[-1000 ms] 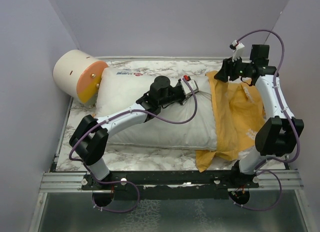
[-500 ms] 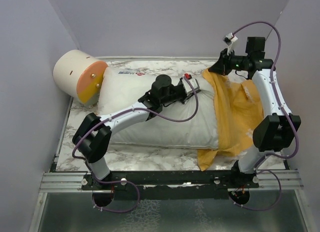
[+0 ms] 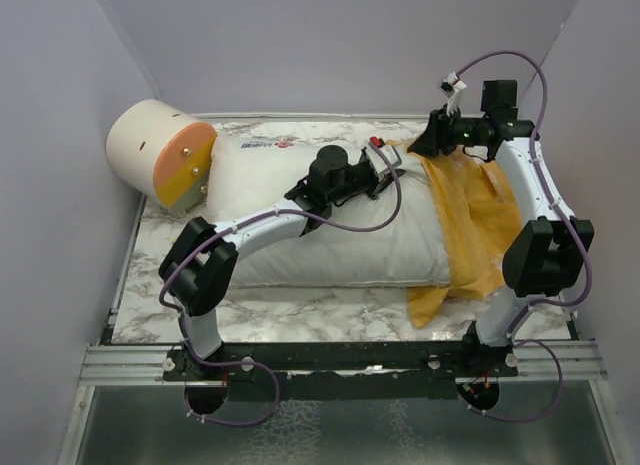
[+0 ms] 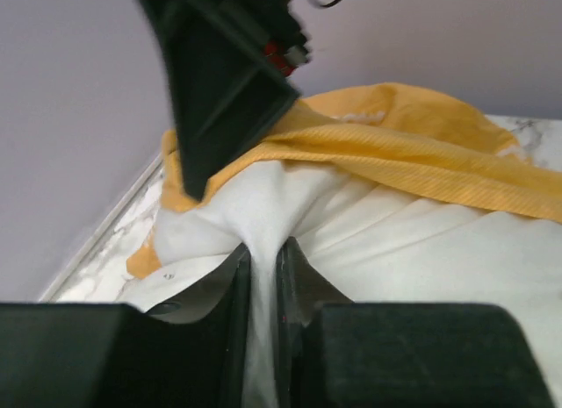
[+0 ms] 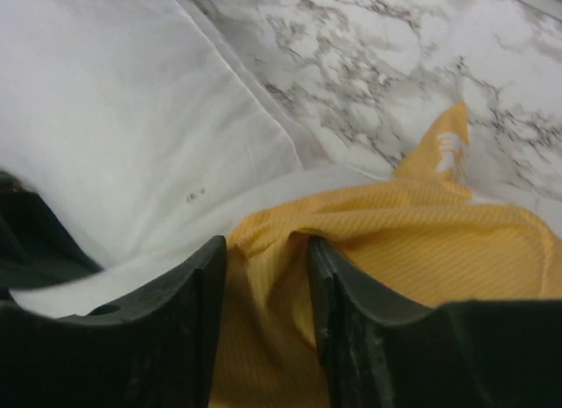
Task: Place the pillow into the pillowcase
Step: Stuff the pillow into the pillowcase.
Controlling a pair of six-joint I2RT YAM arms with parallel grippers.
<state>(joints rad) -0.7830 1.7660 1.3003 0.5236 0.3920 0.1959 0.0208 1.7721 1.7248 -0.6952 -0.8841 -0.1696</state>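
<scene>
Crosswise on the marble table [image 3: 320, 310] lies the white pillow [image 3: 350, 245], its printed label [image 3: 270, 143] at the far edge near the left corner and its other end reaching toward the right side. The orange-yellow pillowcase [image 3: 475, 225] covers only that right end: its open edge runs over the top of the pillow from the far edge to the near edge, and the rest of the fabric lies loose and wrinkled on the table's right side, with one corner near the front edge. Most of the pillow is outside the case. The left gripper [image 3: 388, 163] rests on top of the pillow just beside the case's open edge; in the left wrist view its fingers [image 4: 235, 285] are slightly apart around a raised pinch of white pillow fabric, with the orange hem draped just beyond. The right gripper [image 3: 428, 143] is at the far end of the case's open edge, close to the left gripper. In the right wrist view its jaws stand partly apart with a fold of the pillowcase [image 5: 421, 241] between them, and I cannot tell whether they clamp it. A cream-and-orange cylinder [image 3: 160, 160] lies at the far left corner, touching the pillow's end.
</scene>
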